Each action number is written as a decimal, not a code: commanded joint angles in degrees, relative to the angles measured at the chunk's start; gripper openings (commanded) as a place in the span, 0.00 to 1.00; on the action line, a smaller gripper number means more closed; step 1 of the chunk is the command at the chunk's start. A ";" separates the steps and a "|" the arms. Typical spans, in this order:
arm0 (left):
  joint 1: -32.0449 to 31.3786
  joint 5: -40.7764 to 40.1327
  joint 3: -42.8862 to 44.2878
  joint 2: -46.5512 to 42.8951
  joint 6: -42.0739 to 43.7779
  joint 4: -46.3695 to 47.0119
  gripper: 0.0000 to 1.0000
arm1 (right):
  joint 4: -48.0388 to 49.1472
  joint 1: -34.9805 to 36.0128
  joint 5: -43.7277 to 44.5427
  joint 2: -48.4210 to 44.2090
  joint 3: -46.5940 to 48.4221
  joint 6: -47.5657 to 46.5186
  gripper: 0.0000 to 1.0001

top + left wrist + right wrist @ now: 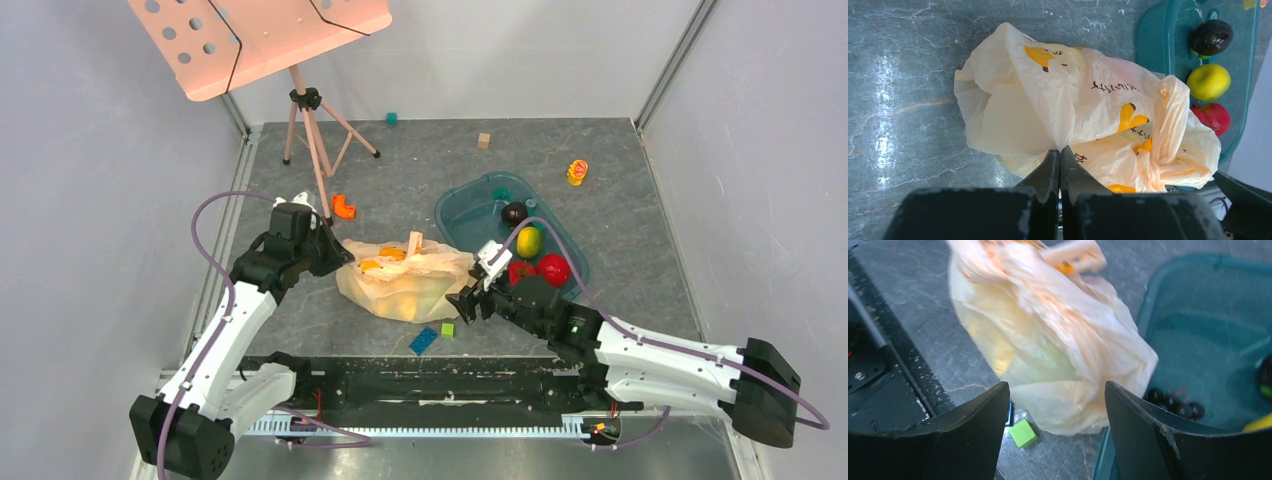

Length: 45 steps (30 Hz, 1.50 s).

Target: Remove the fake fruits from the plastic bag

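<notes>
**Bag pinched at its left end; right fingers open beside it**

Left fingers (1059,165): pressed together on a fold of the bag (1073,110) at its left end.

Right fingers (468,292): spread wide, with nothing between them. The wrist view shows the bag's right end just ahead of them, and contact cannot be told.

Position: the bag lies about mid-surface (600,180), nearer the near edge than the far one. Its right end touches or overlaps the rim of the tray (1158,45). A green block (1023,433) sits just beside the bag on the near side.

In the tray: lemon (1208,81), apple (1213,117), avocado (1211,36) and grapes (1173,402). Judged: some of the fruit is already out.

Contents: yellow and faint green patches show through the film on the near side. I take these to be fruit still inside, but the count is not readable. Where the mouth lies is unclear.

Handling (judgement):
- The film is thin, limp and very light, so it will bunch and slide rather than resist.
- A pull at one end drags the whole bag unless the other end is anchored.
- The fruit is glossy and hard, so it is likely to roll and to slip from a shallow pinch.
- The best hold is the twisted handle (1168,125) or a gathered fold, where the layers stack. A single smooth sheet will probably slip.
</notes>
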 commanded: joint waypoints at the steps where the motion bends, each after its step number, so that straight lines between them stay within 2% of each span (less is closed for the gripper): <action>1: 0.29 4.28 -0.42 -0.50 2.22 3.43 0.02 | -4.11 -0.09 -11.29 -0.71 7.95 -15.74 0.73; 6: 0.27 5.17 -0.52 -0.47 3.05 3.54 0.02 | -15.60 -0.08 -13.87 7.95 20.59 -26.55 0.70; 11: 0.26 4.97 -0.96 -1.54 3.40 3.53 0.02 | -19.77 -0.15 -13.32 15.11 29.14 -34.58 0.70; 16: 0.22 5.14 -1.14 -1.62 3.46 3.37 0.02 | -26.12 -0.17 -13.87 22.47 37.57 -39.02 0.70; 20: 0.22 5.27 -1.17 -1.66 3.56 3.39 0.02 | -28.60 -0.13 -13.54 27.15 40.66 -40.25 0.67; 26: 0.22 4.70 -1.57 -1.90 3.99 3.28 0.02 | -29.07 -0.15 -7.77 31.19 42.14 -38.57 0.39; 27: 0.21 4.57 -1.65 -1.90 4.12 3.20 0.02 | -29.12 -0.15 -7.28 31.31 42.13 -38.22 0.32; 28: 0.22 4.44 -1.71 -1.86 4.06 3.19 0.02 | -29.00 -0.17 -6.73 31.21 41.87 -37.78 0.20; 30: 0.25 4.08 -1.84 -1.60 4.14 3.19 0.02 | -27.35 -0.17 -5.29 30.07 40.88 -35.64 0.00; 36: 0.30 2.39 -1.98 -1.29 3.82 3.01 0.02 | -15.09 -1.83 -5.30 21.53 30.20 -24.71 0.00; 45: 0.30 1.47 -2.46 -0.90 4.26 2.69 0.02 | 4.99 -7.72 -5.32 9.94 12.34 6.22 0.00</action>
